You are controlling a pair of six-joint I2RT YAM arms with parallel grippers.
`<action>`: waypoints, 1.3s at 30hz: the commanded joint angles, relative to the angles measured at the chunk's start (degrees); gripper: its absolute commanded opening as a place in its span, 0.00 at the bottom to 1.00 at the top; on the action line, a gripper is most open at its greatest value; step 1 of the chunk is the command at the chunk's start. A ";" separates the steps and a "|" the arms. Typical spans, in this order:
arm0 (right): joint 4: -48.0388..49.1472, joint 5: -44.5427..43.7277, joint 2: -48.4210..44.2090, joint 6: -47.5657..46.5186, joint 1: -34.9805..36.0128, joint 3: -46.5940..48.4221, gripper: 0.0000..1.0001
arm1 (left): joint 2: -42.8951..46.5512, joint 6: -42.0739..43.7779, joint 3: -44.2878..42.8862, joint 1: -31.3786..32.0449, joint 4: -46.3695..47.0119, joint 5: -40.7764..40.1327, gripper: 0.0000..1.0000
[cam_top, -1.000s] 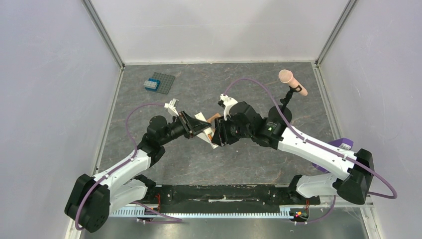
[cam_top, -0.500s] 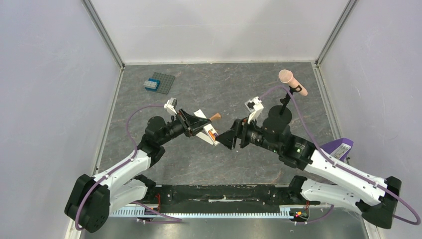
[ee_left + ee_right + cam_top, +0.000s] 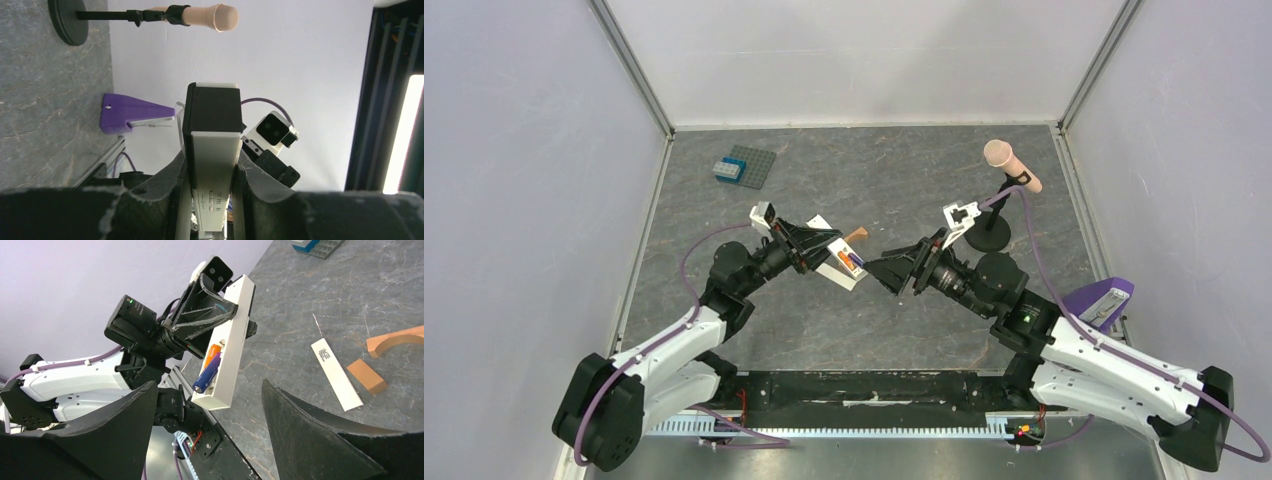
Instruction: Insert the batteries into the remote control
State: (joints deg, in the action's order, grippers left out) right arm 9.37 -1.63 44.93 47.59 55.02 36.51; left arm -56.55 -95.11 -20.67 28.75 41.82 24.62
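My left gripper (image 3: 822, 250) is shut on the remote control (image 3: 836, 258), a cream-white bar held above the table with its recess end toward the right arm. In the right wrist view the remote control (image 3: 229, 340) carries both batteries in its recess: the orange one (image 3: 213, 351) lies flat, while the dark blue one (image 3: 206, 376) sticks out at a slant. My right gripper (image 3: 887, 272) hangs open just right of the remote, touching nothing. Seen from the left wrist, the left gripper (image 3: 211, 162) clamps the remote control (image 3: 212, 147) from both sides.
A thin white strip (image 3: 336, 374) lies on the table next to two orange-brown blocks (image 3: 366, 376). A grey studded plate with a blue brick (image 3: 745, 167) sits far left. A microphone on a stand (image 3: 1012, 165) stands far right, and a purple holder (image 3: 1102, 300) at the right edge.
My right gripper opened and moved up, away from the remote, leaving the blue battery in the recess. The left arm tilted the remote slightly.
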 commanded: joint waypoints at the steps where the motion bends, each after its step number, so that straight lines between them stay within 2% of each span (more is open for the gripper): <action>1: 5.46 -1.42 1.91 1.19 0.30 0.82 0.78 | 1.53 -7.42 0.71 0.28 5.29 -2.63 0.02; 15: 6.59 -3.23 4.69 2.68 0.26 0.91 0.73 | 2.07 -7.99 1.59 0.26 5.45 -2.79 0.02; 26: 5.29 -3.15 7.02 3.35 0.26 1.05 0.65 | 1.66 -8.59 1.62 0.30 7.48 -2.50 0.02; 39: 2.70 -3.74 9.21 5.99 0.32 1.45 0.59 | 0.65 -1.63 -1.53 0.28 9.13 3.10 0.02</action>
State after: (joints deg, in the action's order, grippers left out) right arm 13.47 -3.27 52.93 52.66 55.40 36.58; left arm -55.94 -100.31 -18.70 28.56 43.90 22.61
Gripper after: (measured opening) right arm 0.595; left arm 0.339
